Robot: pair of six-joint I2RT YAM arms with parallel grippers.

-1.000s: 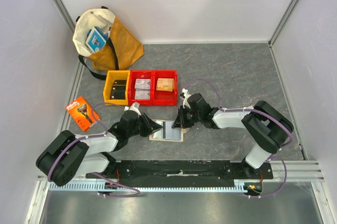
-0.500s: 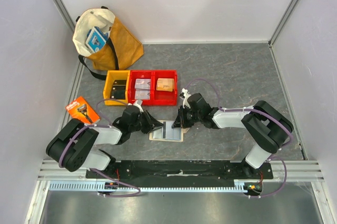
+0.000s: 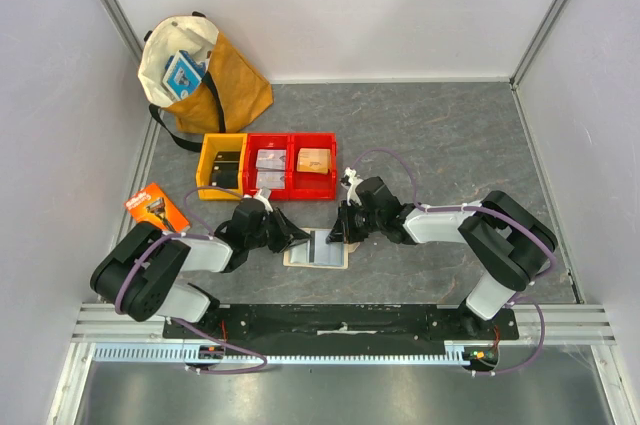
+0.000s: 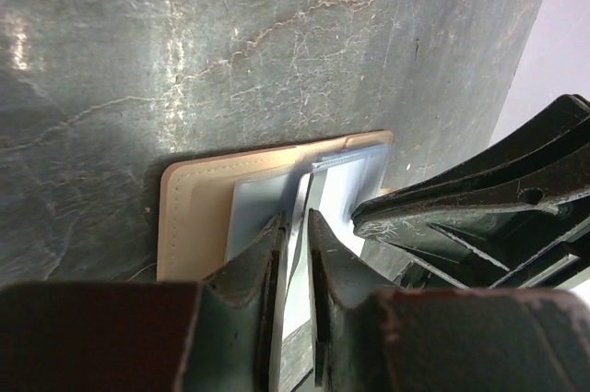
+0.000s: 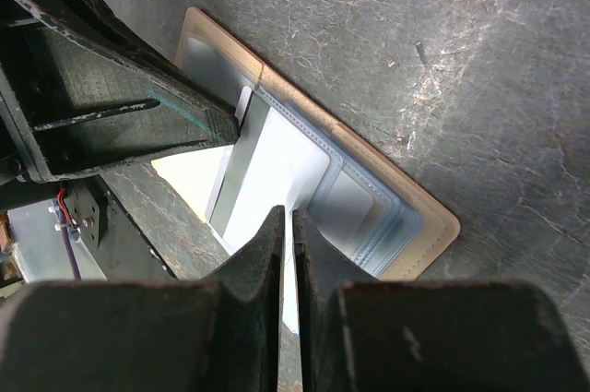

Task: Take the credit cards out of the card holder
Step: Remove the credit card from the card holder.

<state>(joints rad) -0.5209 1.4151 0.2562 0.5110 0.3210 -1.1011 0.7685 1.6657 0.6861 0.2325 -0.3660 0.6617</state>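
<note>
The beige card holder (image 3: 318, 249) lies open on the table between my two grippers, its pale blue-grey sleeves up. It also shows in the left wrist view (image 4: 189, 217) and the right wrist view (image 5: 424, 226). My left gripper (image 3: 298, 241) reaches in from the left, and its fingers (image 4: 323, 244) are closing on a thin edge that looks like the light grey card (image 5: 235, 157). My right gripper (image 3: 337, 236) reaches in from the right, its jaws (image 5: 286, 217) pinched on a pale sleeve page (image 5: 277, 166). The yellow and blue card is hidden.
A yellow bin (image 3: 221, 165) and red bins (image 3: 290, 167), one with a tan block (image 3: 314, 160), stand just behind the holder. An orange razor package (image 3: 157, 213) lies at the left. A tote bag (image 3: 200, 70) sits at the back left.
My left arm's elbow has swung inward and its gripper has edged slightly toward the holder. The right arm and the card holder have not moved.
</note>
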